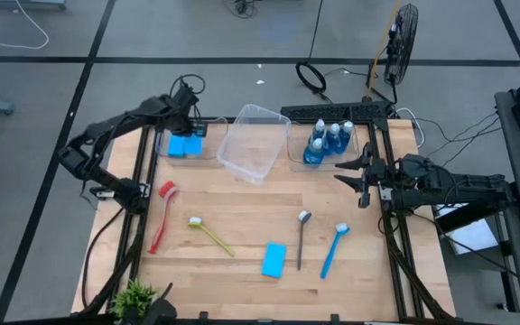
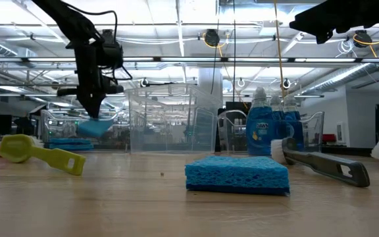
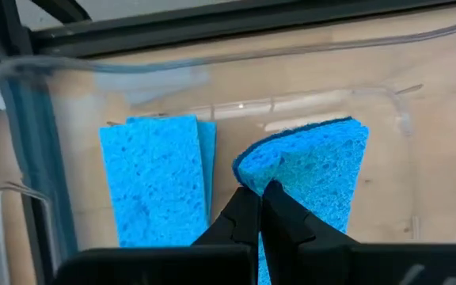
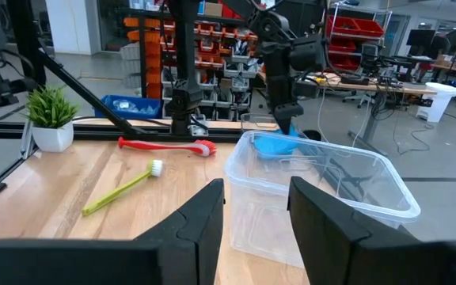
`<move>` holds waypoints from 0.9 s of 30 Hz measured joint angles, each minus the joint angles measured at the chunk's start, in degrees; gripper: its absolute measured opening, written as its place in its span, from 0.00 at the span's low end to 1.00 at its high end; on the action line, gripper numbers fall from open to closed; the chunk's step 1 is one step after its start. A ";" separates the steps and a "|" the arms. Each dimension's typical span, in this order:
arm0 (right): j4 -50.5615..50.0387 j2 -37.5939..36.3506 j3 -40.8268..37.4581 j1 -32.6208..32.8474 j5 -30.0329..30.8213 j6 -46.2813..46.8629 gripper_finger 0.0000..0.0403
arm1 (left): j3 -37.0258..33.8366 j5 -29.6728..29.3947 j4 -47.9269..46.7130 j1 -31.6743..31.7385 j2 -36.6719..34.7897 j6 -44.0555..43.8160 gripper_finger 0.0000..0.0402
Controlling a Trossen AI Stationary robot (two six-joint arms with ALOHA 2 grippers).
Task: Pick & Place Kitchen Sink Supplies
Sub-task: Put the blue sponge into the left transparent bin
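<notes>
The left gripper sits at the upper left of the high view, over the left clear bin. Its fingers are pinched shut on the edge of a blue sponge. In the left wrist view this held sponge rises just past the fingertips and bends over at the grip. Beside it, flat on the bin floor, lie more stacked sponges. In the low view the held sponge hangs under the gripper, at about the height of the bin's rim.

The right gripper hovers at the right of the high view, just below the right bin, which holds the blue bottles. Its fingers stand apart and hold nothing.

A middle bin stands between the two others.

On the table, in the lower half of the high view, lie from left to right a red brush, a yellow brush, another sponge, a grey spoon-like tool and a blue brush. All lie well apart from both grippers. A small green plant stands at the lower left corner.
</notes>
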 joint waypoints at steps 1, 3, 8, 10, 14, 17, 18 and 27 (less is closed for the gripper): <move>0.00 0.00 0.00 0.00 0.00 0.00 0.32 | -0.60 -0.03 0.68 0.00 0.00 -0.35 0.00; 0.00 0.00 0.00 0.00 0.00 0.00 0.32 | -1.55 0.02 1.95 0.00 0.00 -0.50 0.00; 0.00 0.00 0.00 0.00 0.00 0.00 0.32 | -2.99 -0.51 4.95 0.00 0.00 -0.63 0.00; 0.00 0.00 0.00 0.00 0.00 0.00 0.32 | -3.66 -0.55 6.28 0.00 0.00 -0.78 0.00; 0.00 0.00 0.00 0.00 -0.02 0.00 0.32 | -4.66 -0.84 7.00 0.00 0.00 -1.52 0.00; 0.00 0.00 0.00 0.00 -0.02 -0.07 0.32 | -4.83 -1.07 7.71 0.00 0.00 -1.49 0.00; 0.00 0.00 0.00 0.00 -0.02 -0.07 0.32 | -4.85 -1.07 8.01 0.00 0.00 -1.21 0.00; 0.00 0.00 0.00 0.00 -0.02 -0.01 0.32 | -4.85 -1.66 9.42 0.00 0.00 -0.56 0.01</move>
